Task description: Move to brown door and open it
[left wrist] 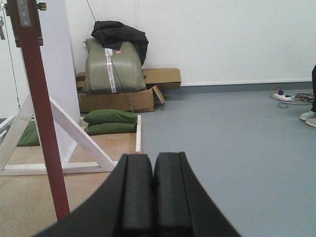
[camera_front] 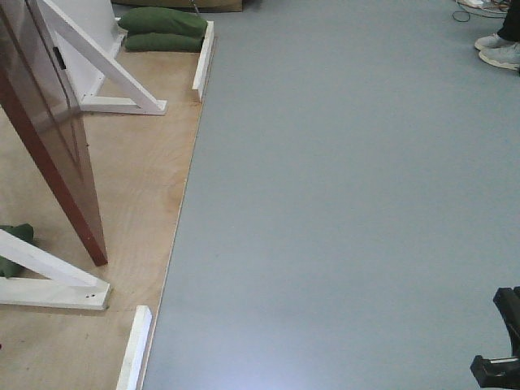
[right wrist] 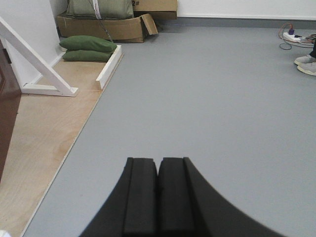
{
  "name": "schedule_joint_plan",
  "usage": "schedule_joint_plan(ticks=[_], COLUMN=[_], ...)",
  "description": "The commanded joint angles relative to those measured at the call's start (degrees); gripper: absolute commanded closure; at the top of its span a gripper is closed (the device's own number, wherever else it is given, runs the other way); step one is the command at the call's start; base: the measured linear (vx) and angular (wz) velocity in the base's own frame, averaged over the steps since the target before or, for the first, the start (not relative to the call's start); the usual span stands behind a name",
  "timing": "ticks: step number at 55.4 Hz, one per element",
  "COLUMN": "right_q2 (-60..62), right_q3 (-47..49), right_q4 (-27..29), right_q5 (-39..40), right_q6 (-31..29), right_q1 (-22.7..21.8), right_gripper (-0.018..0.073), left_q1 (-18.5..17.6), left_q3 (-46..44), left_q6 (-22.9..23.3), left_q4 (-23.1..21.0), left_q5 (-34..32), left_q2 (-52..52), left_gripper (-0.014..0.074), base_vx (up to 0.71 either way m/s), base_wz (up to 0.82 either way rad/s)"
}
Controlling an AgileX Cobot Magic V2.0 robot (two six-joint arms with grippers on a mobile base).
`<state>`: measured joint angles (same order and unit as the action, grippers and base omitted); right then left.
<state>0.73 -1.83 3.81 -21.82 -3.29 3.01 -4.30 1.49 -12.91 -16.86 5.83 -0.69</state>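
Your left gripper point(left wrist: 154, 165) is pressed closed on nothing; the brown door point(left wrist: 43, 128) stands edge-on ahead, to its left. Your right gripper point(right wrist: 158, 168) is closed and empty too, the door far to its left. The front view shows the door standing on the wooden platform point(camera_front: 138, 203).

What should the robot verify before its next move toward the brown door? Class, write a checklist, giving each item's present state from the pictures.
1. Brown door in view: ok, at far left, seen at a slant.
2. Door handle located: cannot tell; only the door's edge and lower part show.
3. Left gripper and right gripper open for grasping: not ok, both shut and holding nothing.
4. White edging strip along the plywood platform crossable by the base: cannot tell.
5. Person's shoes away from the door: ok, at far right.
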Motion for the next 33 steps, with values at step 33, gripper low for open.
schedule_joint_plan(ticks=[33], right_q2=[0.32], right_q3=[-0.25], right_q4=[-0.23], right_q5=[4.4], right_q6=[-0.45], right_q1=[0.08], right_gripper=[0.0559], left_q1=[0.06], left_q3=[-0.93], left_q6=[0.11], left_q4=[-0.32], left_q5=[-4.42], left_q2=[-0.64], left_gripper=[0.045], base_vx=[0.35], base_wz=[0.01])
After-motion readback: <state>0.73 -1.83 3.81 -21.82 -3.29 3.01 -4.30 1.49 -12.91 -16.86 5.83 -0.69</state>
